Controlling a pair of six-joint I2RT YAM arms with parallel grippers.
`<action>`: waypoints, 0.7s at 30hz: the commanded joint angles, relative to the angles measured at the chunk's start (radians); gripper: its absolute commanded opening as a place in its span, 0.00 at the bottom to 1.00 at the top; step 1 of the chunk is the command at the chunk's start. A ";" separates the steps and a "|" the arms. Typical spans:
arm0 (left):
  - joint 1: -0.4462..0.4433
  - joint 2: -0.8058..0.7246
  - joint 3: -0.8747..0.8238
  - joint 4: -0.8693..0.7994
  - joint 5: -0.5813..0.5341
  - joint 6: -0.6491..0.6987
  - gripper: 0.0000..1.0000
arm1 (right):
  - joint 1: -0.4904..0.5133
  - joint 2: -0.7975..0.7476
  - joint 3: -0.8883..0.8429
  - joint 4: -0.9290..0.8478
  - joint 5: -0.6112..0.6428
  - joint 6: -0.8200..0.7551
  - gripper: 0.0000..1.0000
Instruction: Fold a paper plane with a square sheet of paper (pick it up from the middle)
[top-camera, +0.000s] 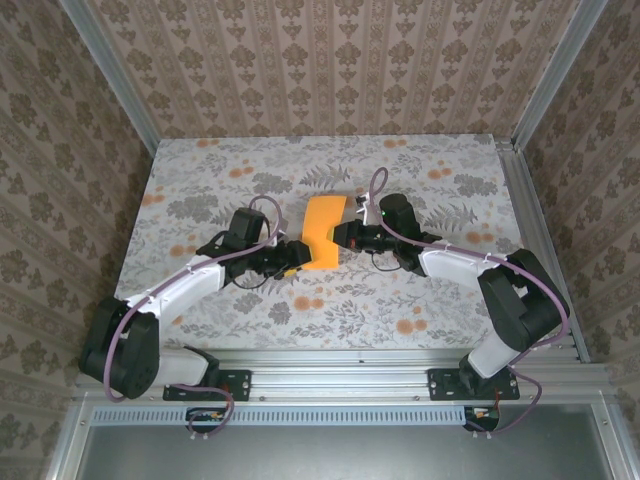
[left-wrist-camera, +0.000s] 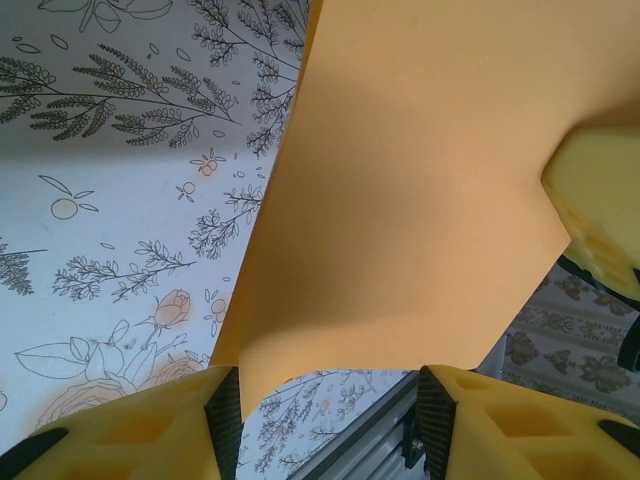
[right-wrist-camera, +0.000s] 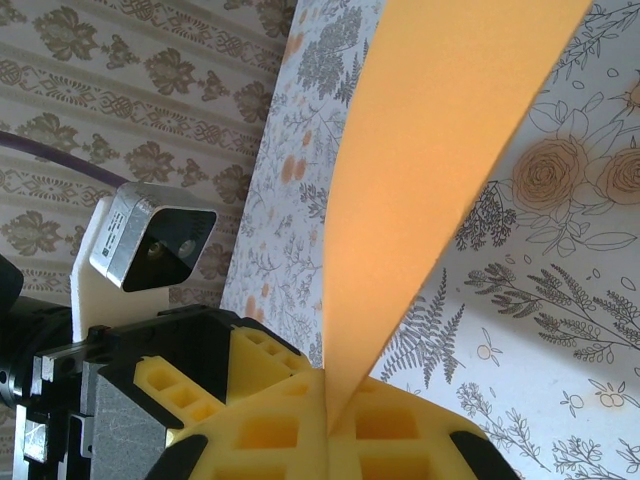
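the square sheet of paper (top-camera: 322, 232), a narrow folded shape, hangs over the middle of the table (top-camera: 200, 170) between both claws. the right gripper (right-wrist-camera: 330, 405) is pressed together on its edge. the left gripper (left-wrist-camera: 325, 415) stands spread, the sheet's lower edge loose between its fingers. held on one side, the thin sheet may twist, and a left closing could crumple it. the top view places both arms but hides the jaw gap, plain in the left wrist view

Square sheet of paper (top-camera: 322, 232): plain bright orange, unmarked. Table (top-camera: 200, 170): white cover, grey leaf-and-flower print, orange blooms scattered. Walls (top-camera: 330, 60): beige-brown damask stripes. Left gripper (left-wrist-camera: 325, 400), right gripper (right-wrist-camera: 328, 400): yellow, black trim. Arms (top-camera: 190, 285): white and black; cables (right-wrist-camera: 60, 149) purple.
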 joint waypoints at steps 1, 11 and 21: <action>-0.008 -0.025 -0.011 0.018 0.021 -0.017 0.51 | -0.005 0.004 -0.012 0.023 -0.015 0.002 0.00; -0.010 -0.003 0.002 0.051 0.027 -0.027 0.40 | -0.005 0.010 -0.028 0.085 -0.032 0.048 0.00; -0.007 0.006 0.015 -0.015 0.006 0.020 0.31 | -0.025 0.005 -0.048 0.126 -0.047 0.087 0.00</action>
